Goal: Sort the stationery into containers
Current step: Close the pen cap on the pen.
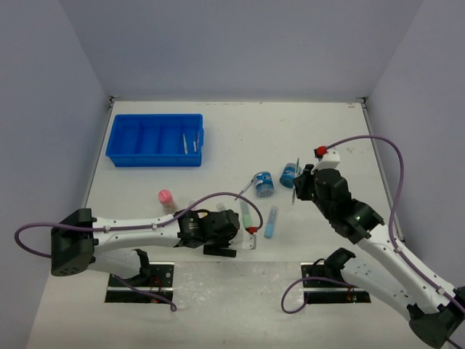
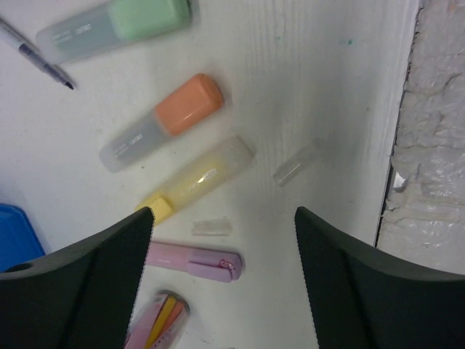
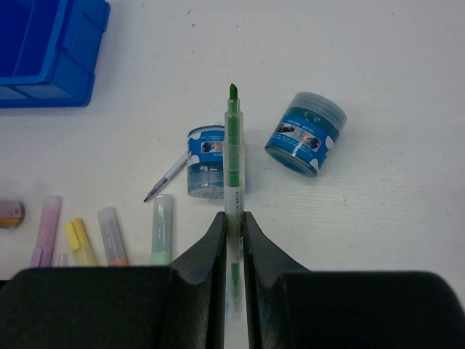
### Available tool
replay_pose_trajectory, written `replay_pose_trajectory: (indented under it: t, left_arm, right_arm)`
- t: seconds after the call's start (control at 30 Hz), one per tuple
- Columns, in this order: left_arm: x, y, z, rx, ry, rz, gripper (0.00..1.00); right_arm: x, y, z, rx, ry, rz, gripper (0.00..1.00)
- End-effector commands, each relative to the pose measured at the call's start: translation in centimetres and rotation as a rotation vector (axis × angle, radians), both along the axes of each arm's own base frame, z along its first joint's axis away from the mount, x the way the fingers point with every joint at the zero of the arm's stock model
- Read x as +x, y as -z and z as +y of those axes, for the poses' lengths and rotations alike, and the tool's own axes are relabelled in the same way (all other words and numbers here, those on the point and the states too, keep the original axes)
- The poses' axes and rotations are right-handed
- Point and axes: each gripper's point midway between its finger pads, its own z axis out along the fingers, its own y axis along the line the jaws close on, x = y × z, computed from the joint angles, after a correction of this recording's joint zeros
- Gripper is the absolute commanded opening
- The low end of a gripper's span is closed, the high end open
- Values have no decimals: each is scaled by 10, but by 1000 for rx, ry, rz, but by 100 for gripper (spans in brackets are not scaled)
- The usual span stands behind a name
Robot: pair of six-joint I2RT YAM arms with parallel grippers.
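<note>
The blue tray [image 1: 155,139] stands at the far left with two thin pens [image 1: 190,143] in its right compartment. My left gripper [image 2: 224,218] hangs open over a row of markers: purple [image 2: 192,260], yellow [image 2: 195,179], orange [image 2: 163,121] and green [image 2: 116,29]. The pink-capped bottle [image 2: 156,320] stands beside the purple one. My right gripper [image 3: 232,218] is shut on a thin green pen [image 3: 233,145], held above the table near two round blue tubs [image 3: 208,160] [image 3: 305,132]. From above, the left gripper [image 1: 245,237] covers most of the markers. The right gripper [image 1: 298,187] is beside the tubs.
A blue marker [image 1: 271,221] lies right of the green one. A thin pen [image 3: 168,174] leans against the nearer tub. Two clear cap pieces [image 2: 296,163] [image 2: 211,227] lie loose on the table. The table's near edge [image 2: 407,109] runs close beside the left gripper.
</note>
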Motion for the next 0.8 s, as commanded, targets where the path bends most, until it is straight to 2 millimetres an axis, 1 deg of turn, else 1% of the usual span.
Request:
replay_pose_trajectory:
  t: [0.0,0.03,0.07,0.17,0.27,0.4,0.57,0.7,0.77]
  left_arm:
    - [15,-31,-13,-112,117,-152,70]
    - [13,-36,-14,-138,134,-154,68]
    - [13,-37,-15,-143,151,-161,66]
    - [11,-23,-10,-64,189,-137,55]
    - [9,-17,-16,-46,214,-115,46]
    - [6,-4,-13,15,241,-86,46]
    - [-1,0,-16,24,271,-42,46]
    - [-10,7,-15,39,308,11,42]
    - [-13,9,-15,39,321,27,42]
  right_arm:
    - [1,-6,-4,9,17,-31,0]
    - [0,-7,-4,12,16,-35,0]
    - [-1,-9,-5,17,16,-41,0]
    - [-2,-11,-6,25,17,-50,0]
    - [-3,-13,-7,31,19,-58,0]
    - [-2,-11,-6,28,13,-56,0]
    - [-3,-12,-5,33,8,-61,0]
    - [-3,-14,-6,37,10,-67,0]
    - [-3,-13,-7,37,13,-68,0]
